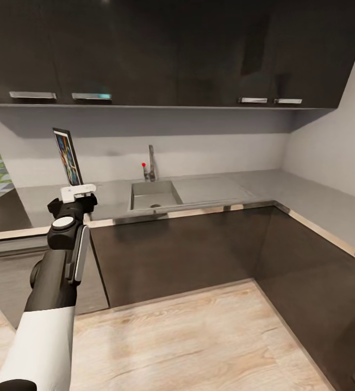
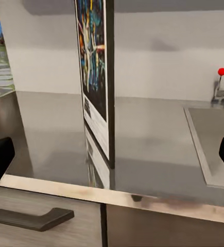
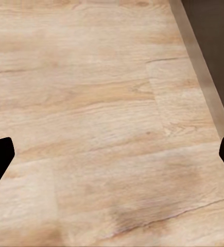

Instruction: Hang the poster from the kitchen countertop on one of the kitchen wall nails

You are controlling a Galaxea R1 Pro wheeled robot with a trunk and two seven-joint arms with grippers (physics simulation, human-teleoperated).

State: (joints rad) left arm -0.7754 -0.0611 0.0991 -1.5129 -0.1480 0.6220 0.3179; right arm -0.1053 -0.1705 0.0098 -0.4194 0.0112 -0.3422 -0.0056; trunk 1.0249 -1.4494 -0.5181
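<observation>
On the grey surface (image 1: 210, 190) left of the sink (image 1: 154, 194), the poster (image 1: 68, 156) stands upright on edge. The left tool (image 1: 78, 190), spread wide, should centre on its frame before closing gently.

the left arm (image 1: 49, 304) has a white forearm, black wrist with grey disc, and black jaws.

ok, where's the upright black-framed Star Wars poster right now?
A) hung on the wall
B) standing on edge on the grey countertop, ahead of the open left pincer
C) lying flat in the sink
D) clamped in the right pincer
B: the upright black-framed Star Wars poster stands on the smooth grey countertop, its reflection below it, with the left pincer fingers spread wide on either side and not touching.
</observation>
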